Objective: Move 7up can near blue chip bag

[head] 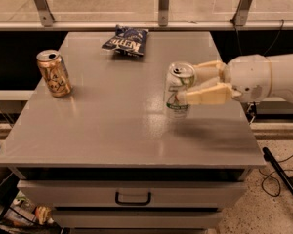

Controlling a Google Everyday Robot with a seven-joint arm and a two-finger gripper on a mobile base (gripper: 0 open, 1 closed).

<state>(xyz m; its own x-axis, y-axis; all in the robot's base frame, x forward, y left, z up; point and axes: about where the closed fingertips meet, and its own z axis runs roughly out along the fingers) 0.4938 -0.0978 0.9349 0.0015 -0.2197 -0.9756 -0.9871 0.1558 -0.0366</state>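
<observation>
Robot test area, probably a lab: grey cabinet with drawer, speckled floor with loose cables, and a glazed metal railing behind. Gripper at the cabinet's right side, clasping the 7up can.
</observation>
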